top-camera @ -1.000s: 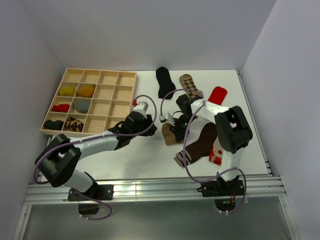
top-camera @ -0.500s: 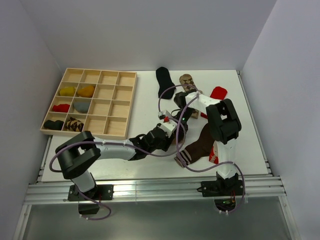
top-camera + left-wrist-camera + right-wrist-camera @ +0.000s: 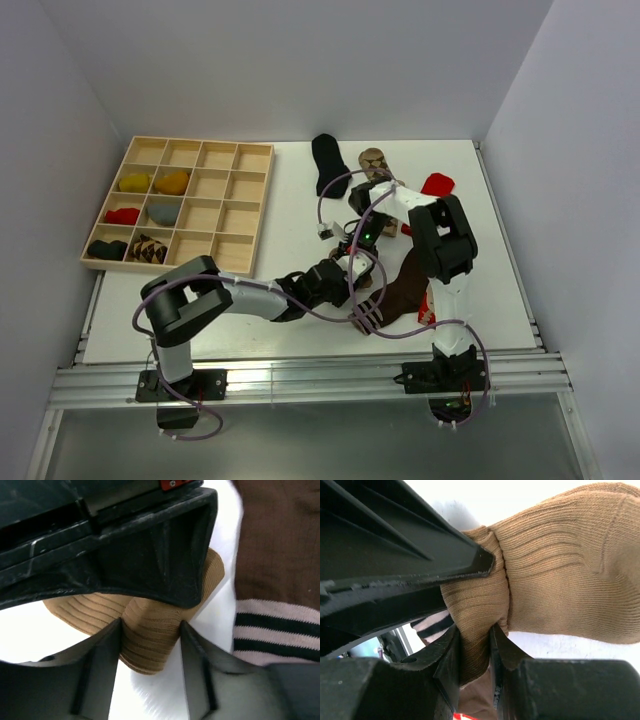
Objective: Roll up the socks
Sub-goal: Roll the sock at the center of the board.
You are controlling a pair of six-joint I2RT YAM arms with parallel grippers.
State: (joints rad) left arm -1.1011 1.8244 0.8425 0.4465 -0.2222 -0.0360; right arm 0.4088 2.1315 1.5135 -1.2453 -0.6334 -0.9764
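Note:
A tan sock [image 3: 150, 650] lies bunched at mid table, between my two grippers. My right gripper [image 3: 475, 630] is shut on a pinched fold of the tan sock [image 3: 560, 565]. My left gripper [image 3: 150, 625] straddles the sock's rolled end, with both fingertips touching it. From above, the left gripper [image 3: 345, 276] and right gripper [image 3: 362, 256] meet over the sock and hide most of it. A dark brown sock [image 3: 403, 285] with a striped cuff [image 3: 280, 635] lies just to the right. Farther back are a black sock [image 3: 327, 163] and an argyle sock [image 3: 374, 160].
The wooden grid tray [image 3: 160, 266] stands at the back left with rolled socks in several compartments. A red sock [image 3: 436, 184] lies at the back right. Another red sock [image 3: 430, 305] peeks out beside the right arm, near the dark brown one.
My left arm has swung from beside the tray to the right and nearer, reaching the tan sock. The right gripper has kept its hold and shifted slightly.

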